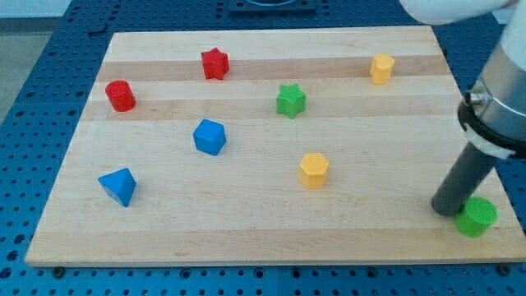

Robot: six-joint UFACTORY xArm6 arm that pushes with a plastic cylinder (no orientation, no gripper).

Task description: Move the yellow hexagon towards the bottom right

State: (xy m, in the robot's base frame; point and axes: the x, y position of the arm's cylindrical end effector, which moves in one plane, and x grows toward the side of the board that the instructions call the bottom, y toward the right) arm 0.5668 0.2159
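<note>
Hexagon (313,169), yellow, lies left of my tip (448,210).

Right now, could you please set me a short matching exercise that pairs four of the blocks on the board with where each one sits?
Blocks:
1. red star
2. green cylinder
3. blue triangular block
4. yellow hexagon

Places:
A. near the view's bottom left
B. near the view's top, left of centre
C. at the view's bottom right, right beside my tip
D. lower middle of the board, below the green star

Pairs: 1-B, 2-C, 3-A, 4-D
</note>
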